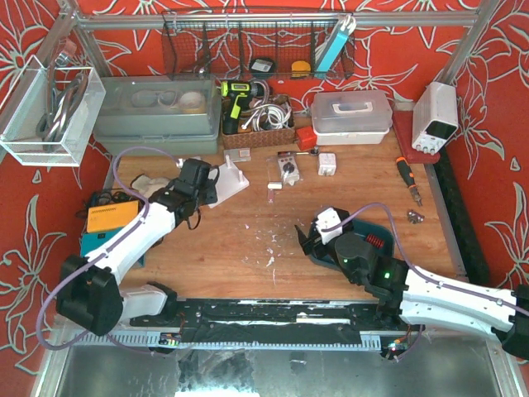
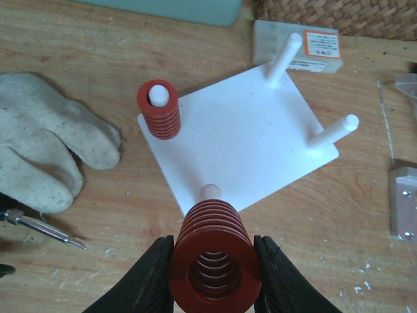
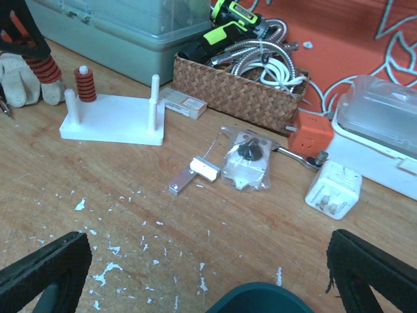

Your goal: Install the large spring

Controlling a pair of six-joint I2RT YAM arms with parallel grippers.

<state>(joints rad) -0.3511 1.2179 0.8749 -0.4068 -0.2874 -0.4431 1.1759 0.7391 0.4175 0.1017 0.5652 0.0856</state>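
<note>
From above, the left arm (image 1: 136,236) is reaching across the bench (image 1: 248,248) toward the white peg plate (image 1: 234,184), and its head is hanging just beside the plate's near-left corner; the large spring I cannot make out from up here. The right arm (image 1: 446,294) is hanging high on the other side, well apart from the plate, I think so that it is not standing in the way. In the left wrist view the left fingers (image 2: 151,282) are pressing from both sides on the large spring (image 2: 214,257), which is turning its open end to the camera. The coil's far end is sitting just before the round tip of the nearest peg (image 2: 210,192), not over it as far as I can judge. Gripping by the sides is leaving the bore free, so the peg can be entering it. A small spring (image 2: 159,111) is already sitting on the left corner peg, three more pegs are standing bare, and a white glove (image 2: 45,153) is lying near the plate without touching it. In the right wrist view the right fingers (image 3: 45,274) are standing wide apart with nothing between them, high over the bench and facing the plate. There the large spring is showing at the upper left, a little above and beside its peg. To my judgement, the next move is asking for a careful centring of the bore before lowering.
</note>
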